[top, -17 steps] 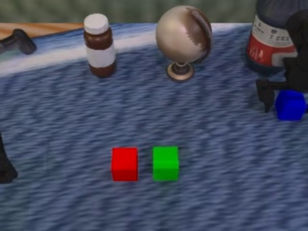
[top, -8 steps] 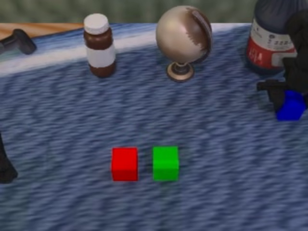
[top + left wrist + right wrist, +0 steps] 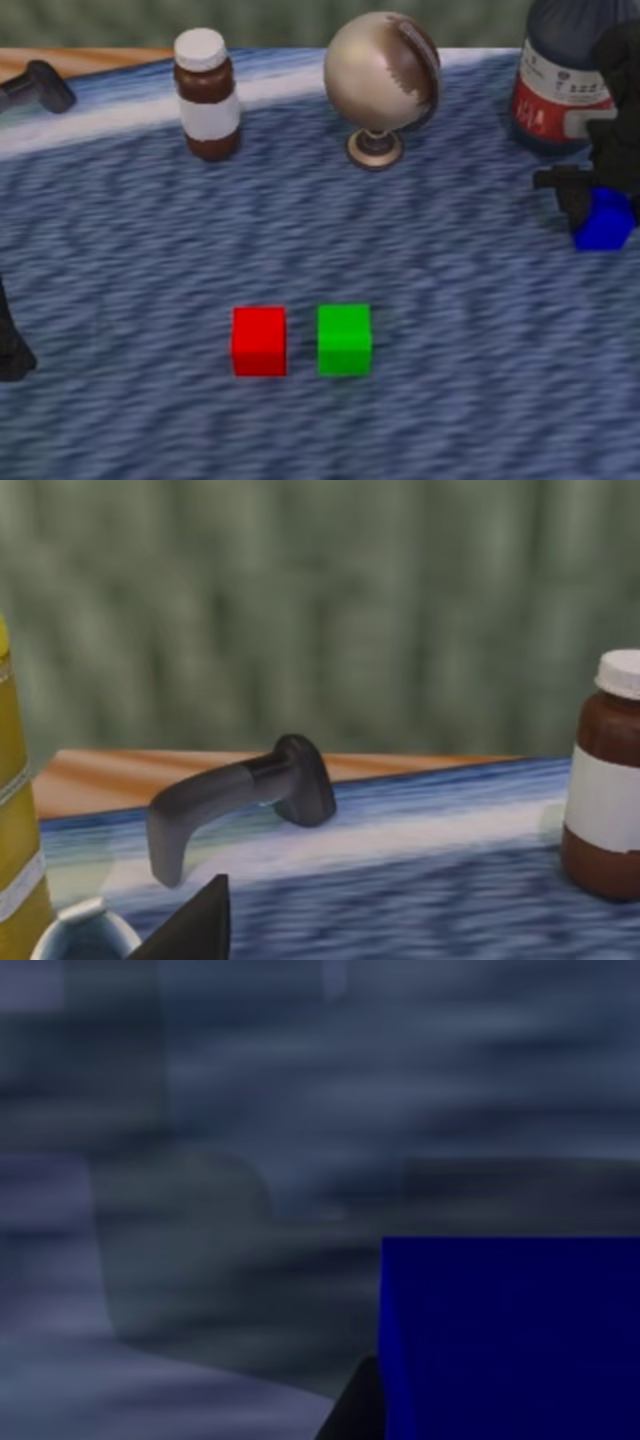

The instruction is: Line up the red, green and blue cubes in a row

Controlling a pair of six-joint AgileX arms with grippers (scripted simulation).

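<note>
At the table's (image 3: 450,400) right edge, the right gripper (image 3: 597,205) sits down over the blue cube (image 3: 604,230), its fingers pinching it. The red cube (image 3: 259,340) and green cube (image 3: 344,339) lie side by side mid-table; the left gripper (image 3: 12,350) stays parked at the left edge, finger state unclear
</note>
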